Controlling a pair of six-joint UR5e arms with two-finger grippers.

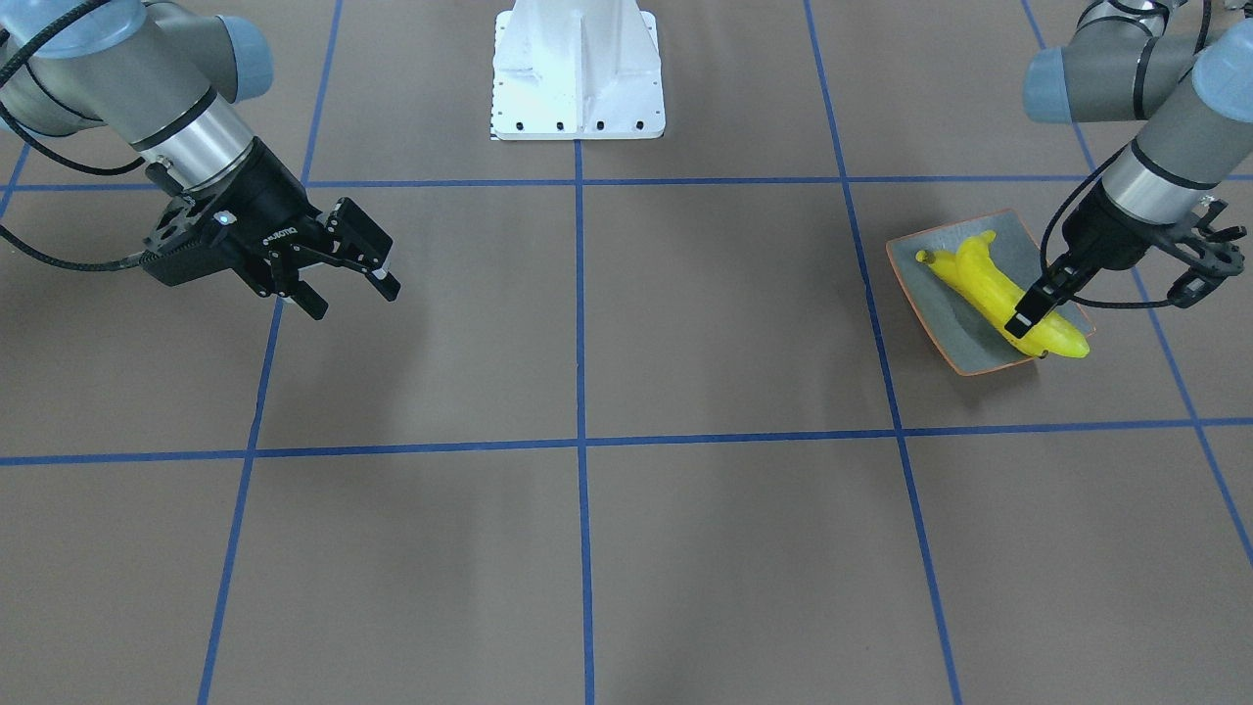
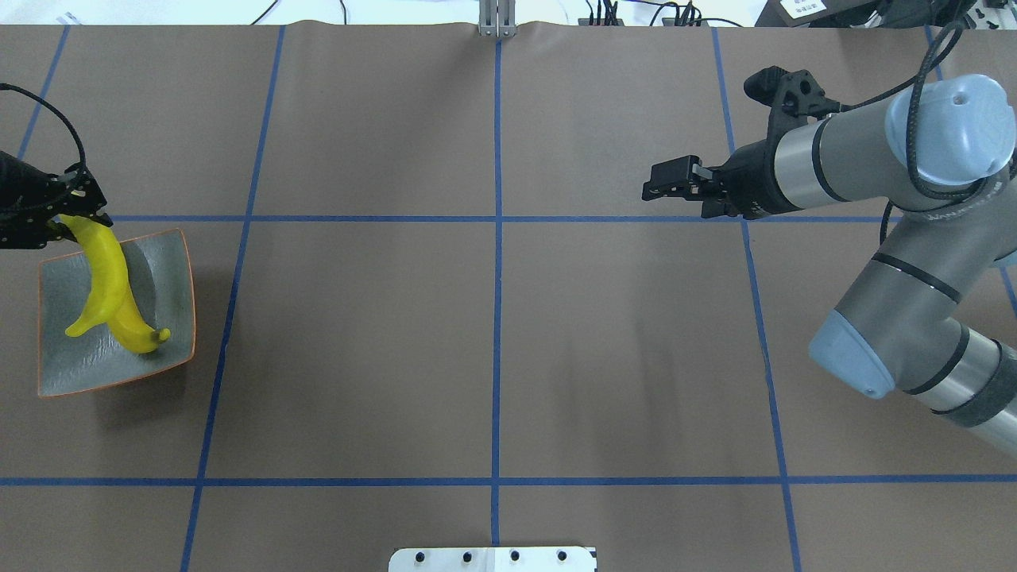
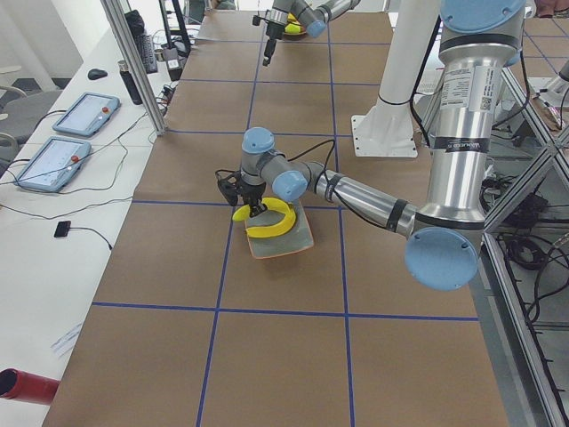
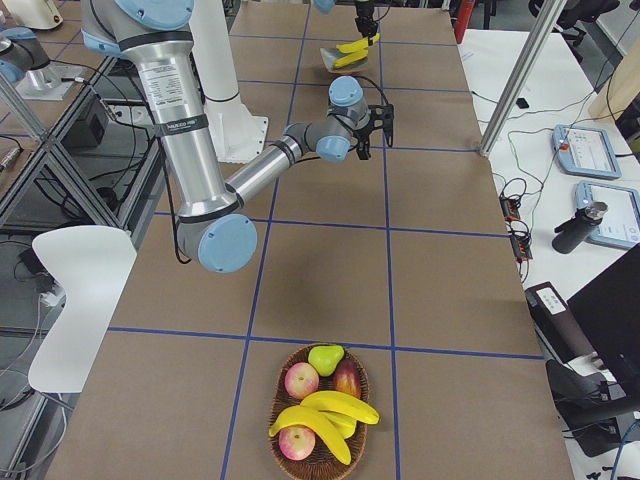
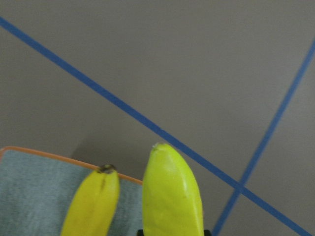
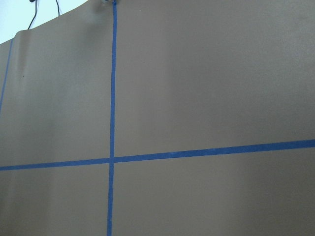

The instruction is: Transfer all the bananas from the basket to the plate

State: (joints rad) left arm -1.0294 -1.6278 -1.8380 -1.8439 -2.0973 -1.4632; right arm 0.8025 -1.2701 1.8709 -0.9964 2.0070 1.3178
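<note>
One yellow banana lies on the grey-green, orange-rimmed plate (image 1: 945, 318) (image 2: 87, 361). My left gripper (image 1: 1033, 308) (image 2: 59, 226) is shut on the far end of a second banana (image 2: 103, 270) (image 5: 172, 196), which it holds in the air above the first. My right gripper (image 1: 352, 294) (image 2: 659, 187) hangs open and empty above the table, far from the plate. The wicker basket (image 4: 283, 440) shows only in the exterior right view, at the table's near end, with two more bananas (image 4: 325, 412) in it.
The basket also holds apples (image 4: 300, 380) and a green pear (image 4: 325, 357). The robot's white base (image 1: 578, 69) stands at the table's middle edge. Blue tape lines grid the brown table (image 2: 493, 349).
</note>
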